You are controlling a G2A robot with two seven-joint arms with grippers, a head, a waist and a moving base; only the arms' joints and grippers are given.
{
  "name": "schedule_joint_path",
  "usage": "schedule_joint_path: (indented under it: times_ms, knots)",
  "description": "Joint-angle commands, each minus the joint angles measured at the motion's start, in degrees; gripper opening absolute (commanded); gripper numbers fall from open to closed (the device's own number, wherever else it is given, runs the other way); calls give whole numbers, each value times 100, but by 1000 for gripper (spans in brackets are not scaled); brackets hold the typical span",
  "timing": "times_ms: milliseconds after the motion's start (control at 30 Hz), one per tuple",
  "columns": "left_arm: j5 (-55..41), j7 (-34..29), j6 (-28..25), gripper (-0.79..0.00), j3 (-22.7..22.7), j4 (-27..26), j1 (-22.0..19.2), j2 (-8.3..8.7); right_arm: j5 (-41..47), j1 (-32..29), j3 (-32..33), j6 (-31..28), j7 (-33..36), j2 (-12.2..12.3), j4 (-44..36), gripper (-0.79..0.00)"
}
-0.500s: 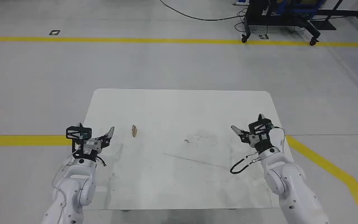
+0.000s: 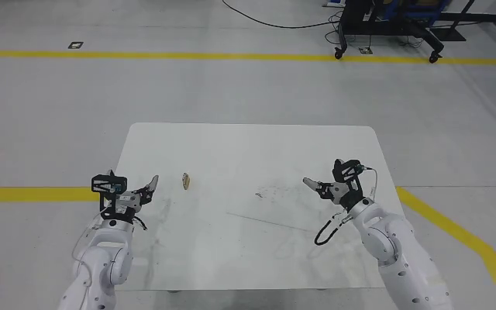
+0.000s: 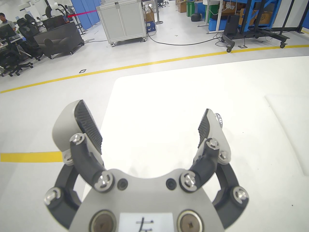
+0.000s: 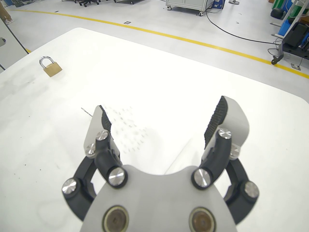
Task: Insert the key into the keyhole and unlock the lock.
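Observation:
A brass padlock (image 2: 186, 180) with a silver shackle lies on the white table (image 2: 232, 147), left of its middle; the right wrist view has the padlock (image 4: 50, 66) far ahead. A small thin metal piece, apparently the key (image 2: 260, 194), lies near the table's middle. In the right wrist view this key (image 4: 86, 112) sits just beside one fingertip. My right gripper (image 2: 316, 186) (image 4: 161, 105) hovers open a little right of the key, holding nothing. My left gripper (image 2: 147, 188) (image 3: 144, 112) stands open and holds nothing at the table's left edge, left of the padlock.
Faint scuff marks (image 4: 130, 126) dot the tabletop under the right gripper. A black cable (image 2: 329, 229) loops off the right arm over the table. Yellow floor lines (image 2: 232, 56) run past the table, and a wheeled rack (image 2: 387, 31) stands far behind.
My right gripper has moved left, from near the table's right edge toward the key. The left arm, padlock and key have not moved.

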Motion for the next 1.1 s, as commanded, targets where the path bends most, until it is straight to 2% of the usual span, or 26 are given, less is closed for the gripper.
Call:
schedule_joint_path:
  times_ms: [0, 133, 300, 433, 567, 633, 667, 733, 833, 867, 933, 1067]
  knots:
    - [0, 0, 0, 0, 0, 0, 0, 0, 42, 65, -178, -156, 132, -11, 1, 0]
    - [0, 0, 0, 0, 0, 0, 0, 0, 406, 497, -637, -869, 329, -47, 269, 0]
    - [0, 0, 0, 0, 0, 0, 0, 0, 599, 1123, -1345, -1315, 722, -132, 544, 0]
    - [0, 0, 0, 0, 0, 0, 0, 0, 1099, 1444, -1580, -1918, 924, -157, 932, 0]
    - [0, 0, 0, 0, 0, 0, 0, 0, 1352, 1694, -1748, -2743, 1434, -126, 1225, 0]
    - [0, 0, 0, 0, 0, 0, 0, 0, 1406, 1775, -1820, -2921, 1632, -114, 1315, 0]
    - [0, 0, 0, 0, 0, 0, 0, 0, 1427, 1819, -1858, -2964, 1728, -111, 1360, 0]
    - [0, 0, 0, 0, 0, 0, 0, 0, 1144, 1912, -1932, -2631, 1932, -114, 1412, 0]
    - [0, 0, 0, 0, 0, 0, 0, 0, 692, 2019, -2134, -2422, 1827, -142, 1446, 0]
    - [0, 0, 0, 0, 0, 0, 0, 0, 480, 2057, -2189, -2310, 1740, -151, 1450, -37]
    - [0, 0, 0, 0, 0, 0, 0, 0, 73, 2078, -2312, -2056, 1508, -172, 1457, -206]
    - [0, 0, 0, 0, 0, 0, 0, 0, -675, 2152, -2523, -1634, 1153, -202, 1509, -283]
